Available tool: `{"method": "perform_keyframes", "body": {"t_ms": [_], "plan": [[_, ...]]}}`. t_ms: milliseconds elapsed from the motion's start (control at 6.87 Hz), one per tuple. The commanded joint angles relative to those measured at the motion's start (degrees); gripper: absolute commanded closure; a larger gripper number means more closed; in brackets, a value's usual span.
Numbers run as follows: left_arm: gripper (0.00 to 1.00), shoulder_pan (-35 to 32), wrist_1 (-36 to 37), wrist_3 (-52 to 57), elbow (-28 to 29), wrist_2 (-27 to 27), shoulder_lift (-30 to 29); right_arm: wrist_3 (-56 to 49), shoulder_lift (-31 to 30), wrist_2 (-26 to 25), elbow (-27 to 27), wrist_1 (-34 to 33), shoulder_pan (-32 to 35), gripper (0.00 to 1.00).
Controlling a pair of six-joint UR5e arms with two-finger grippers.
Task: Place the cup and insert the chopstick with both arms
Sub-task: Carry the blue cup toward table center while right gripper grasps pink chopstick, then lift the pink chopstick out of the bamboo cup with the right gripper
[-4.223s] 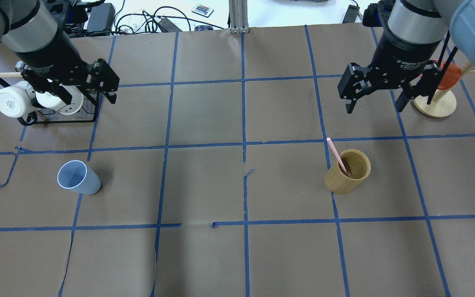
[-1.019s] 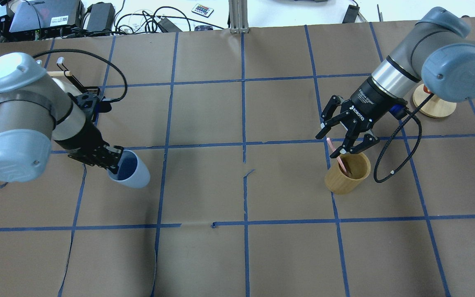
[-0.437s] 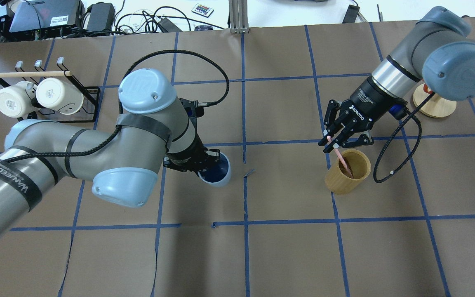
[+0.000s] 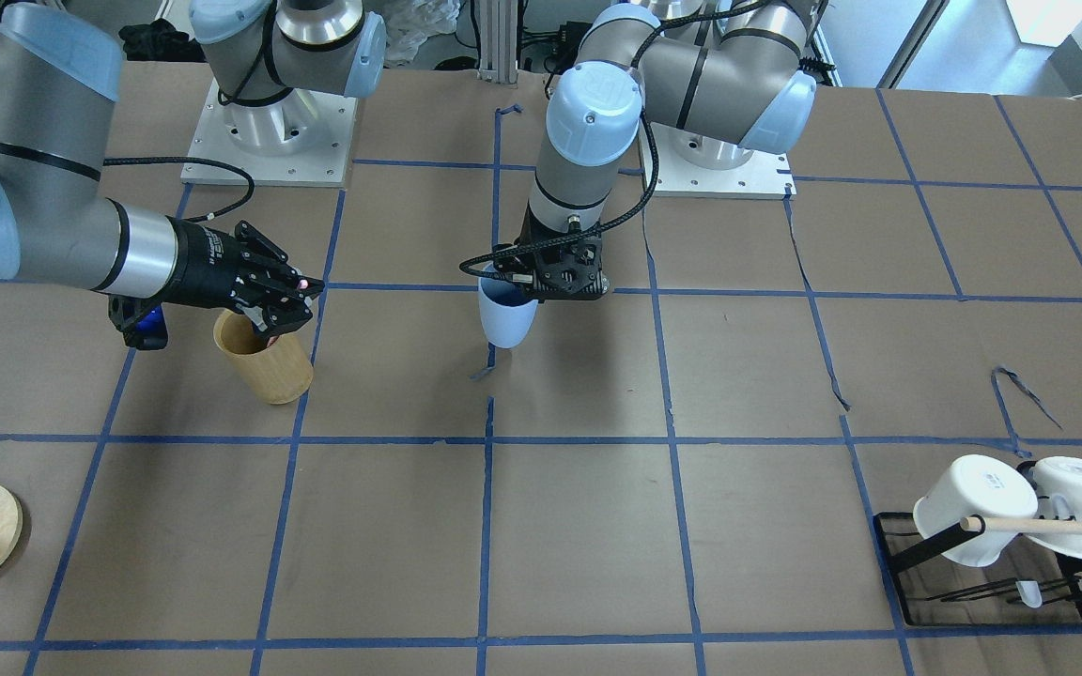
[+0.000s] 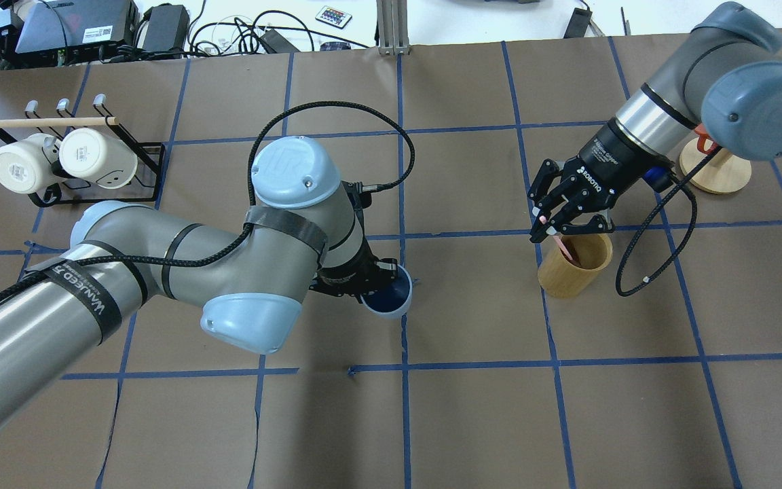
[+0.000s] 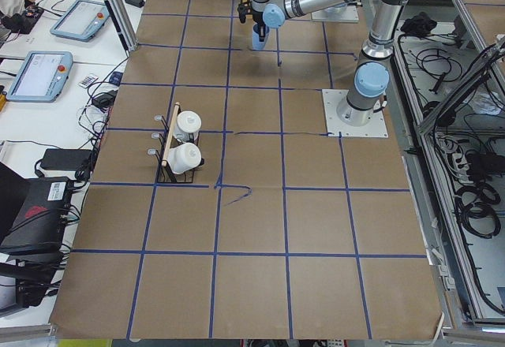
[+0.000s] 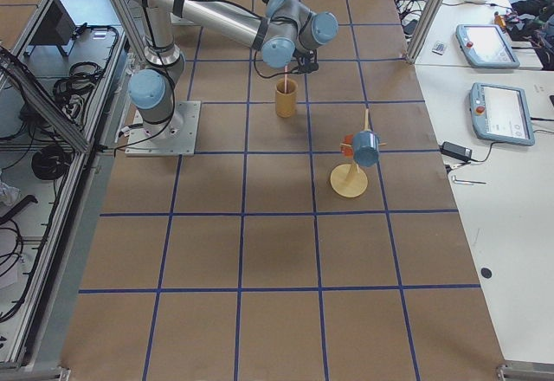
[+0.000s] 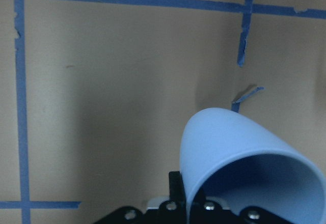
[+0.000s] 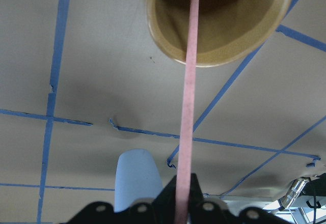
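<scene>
The light-blue cup (image 5: 391,300) hangs upright in my left gripper (image 5: 372,288), which is shut on its rim near the table's middle. It also shows in the front view (image 4: 506,322) and the left wrist view (image 8: 239,152). Whether its base touches the paper I cannot tell. My right gripper (image 5: 544,227) is shut on the upper end of the pink chopstick (image 5: 564,248). The stick's lower end is still inside the tan bamboo cylinder (image 5: 573,272). The right wrist view shows the chopstick (image 9: 187,107) running into the cylinder (image 9: 224,35), with the cup (image 9: 135,178) beyond.
A black rack with two white mugs (image 5: 65,159) and a wooden rod stands at the far left. A wooden stand (image 5: 715,173) with an orange piece is at the far right, behind my right arm. Loose blue tape ends stick up near the centre (image 4: 485,374).
My left arm has carried the cup rightwards from the left side to the table's middle. My right gripper has come down and closed on the chopstick.
</scene>
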Motion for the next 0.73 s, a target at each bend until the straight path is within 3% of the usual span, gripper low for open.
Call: {"method": "perform_keyframes", "body": {"t_ms": [0,583], "plan": [[1.0,-0.5,0.4,-2.3,0.0,-0.4,-1.0,0.0,-1.0,0.0,-4.1,6.5,-0.1,0.96],[0.97,-0.6,1.7,-2.3,0.0,-0.9,-2.7,0.0,-1.5,0.2,-13.0,16.2,-0.3,0.97]]}}
